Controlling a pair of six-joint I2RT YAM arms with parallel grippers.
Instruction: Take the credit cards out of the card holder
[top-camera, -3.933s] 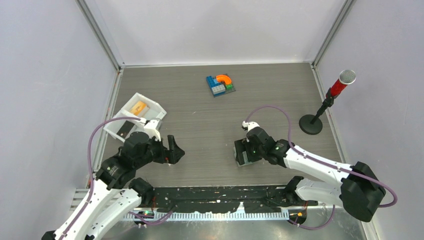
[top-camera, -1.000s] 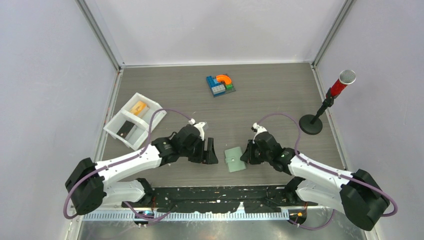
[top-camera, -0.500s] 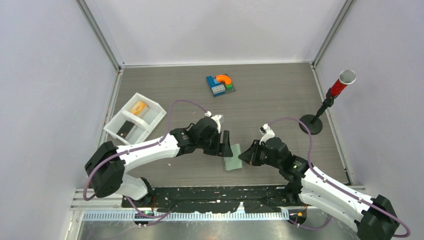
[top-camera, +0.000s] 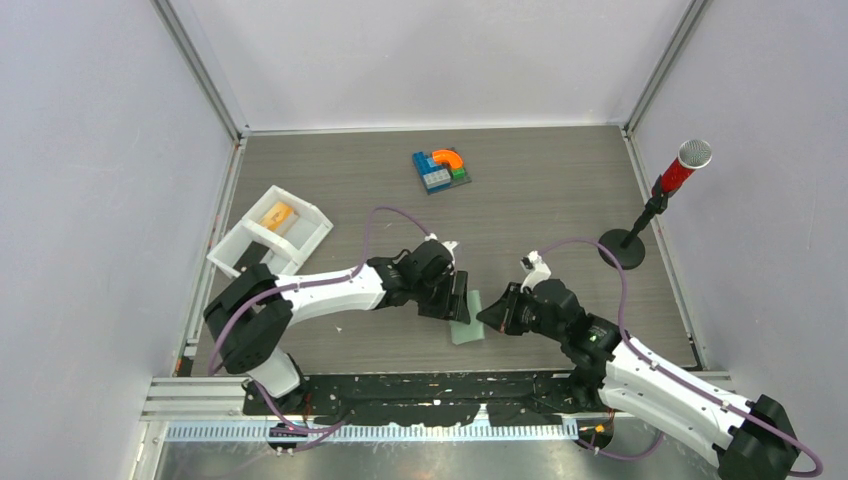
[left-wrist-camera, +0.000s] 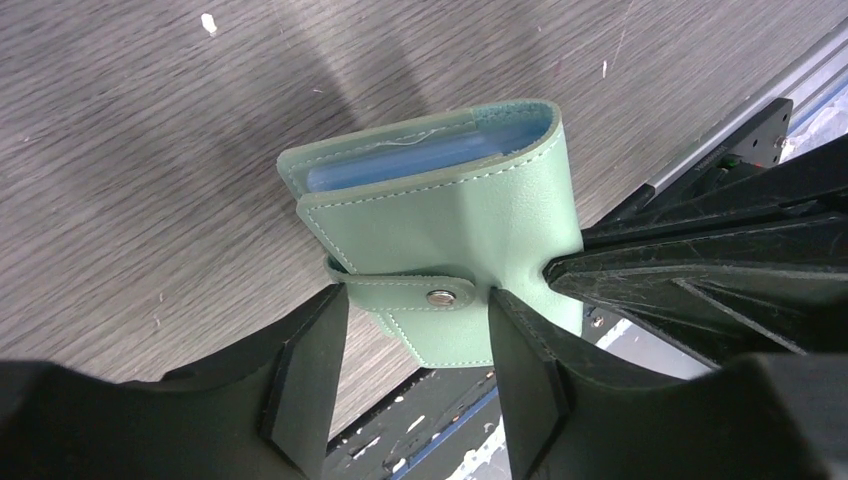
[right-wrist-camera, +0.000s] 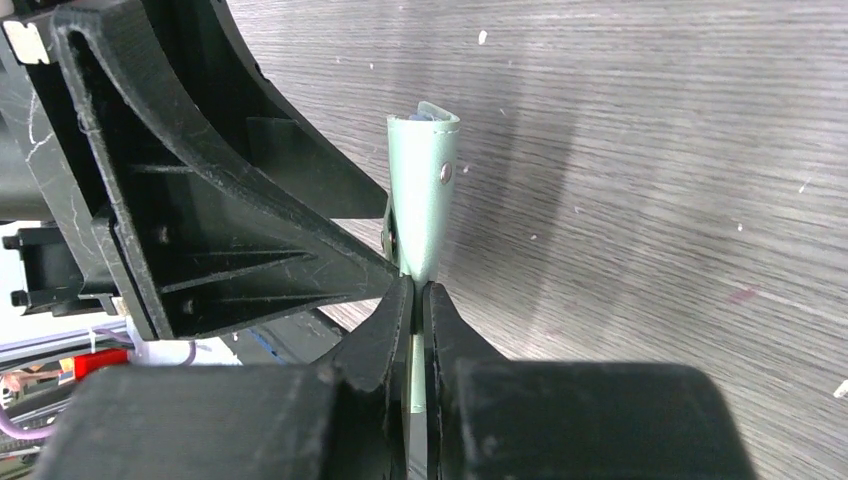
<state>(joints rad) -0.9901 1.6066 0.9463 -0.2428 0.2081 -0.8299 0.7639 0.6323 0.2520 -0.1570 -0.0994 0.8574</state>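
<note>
Matt leatherette card holder (left-wrist-camera: 500, 230) w/ metal snap (left-wrist-camera: 438, 296); table (left-wrist-camera: 120, 150) matt woodgrain; fingers (left-wrist-camera: 310, 380) scuffed blk plastic.

Grey wood-grain table (top-camera: 540, 200): white tray (top-camera: 303, 206) (left side), toy blocks (top-camera: 441, 170), mic stand (top-camera: 622, 248).

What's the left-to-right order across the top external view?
white tray → left gripper → right gripper → microphone. The card holder and toy blocks overlap the grippers sideways, so they are left out.
</note>
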